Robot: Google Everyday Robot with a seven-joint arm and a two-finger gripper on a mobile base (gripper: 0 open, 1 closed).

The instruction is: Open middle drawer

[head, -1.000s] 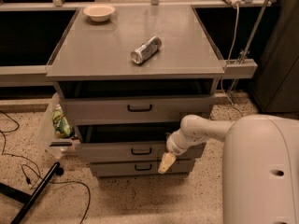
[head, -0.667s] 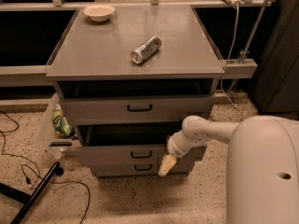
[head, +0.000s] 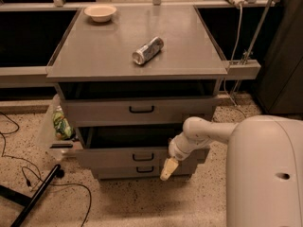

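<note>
The grey cabinet [head: 94, 60] has three stacked drawers. The middle drawer [head: 109, 156] is pulled out toward me, and its dark inside shows above the front panel. Its small black bar handle [head: 143, 157] sits at the centre of the panel. My gripper [head: 169, 169] hangs from the white arm [head: 203, 131] and points down. It is just in front of the right part of the middle drawer's front, to the right of the handle and not on it. The top drawer [head: 142, 109] stands slightly out. The bottom drawer [head: 144, 169] is below.
A silver can [head: 147, 50] lies on the cabinet top, with a white bowl [head: 100, 12] at the back left. A clear bag with green contents [head: 59, 124] hangs at the cabinet's left side. Cables and a black pole [head: 38, 195] lie on the floor at left. My white body [head: 265, 174] fills the right.
The middle drawer's front has come out a little further toward me. The gripper has stayed in nearly the same place, shifting only slightly.
</note>
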